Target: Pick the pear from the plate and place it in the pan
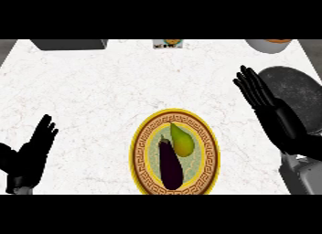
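A yellow-green pear (182, 140) lies on a round plate (142, 151) with a gold patterned rim, in the lower middle of the head view. A dark purple eggplant (169, 165) lies beside it on the same plate. The dark round pan (305, 93) sits at the right edge of the counter. My right hand (275, 114) is open with straight fingers, hovering between the plate and the pan and partly over the pan's left side. At the lower left my left hand (30, 153) rests open, fingers up, apart from the plate.
Along the counter's far edge stand a grey box (69, 44) at the left, a small labelled packet (168, 44) in the middle and a white bowl (268, 45) at the right. The white marble counter (96, 91) stretches between them and the plate.
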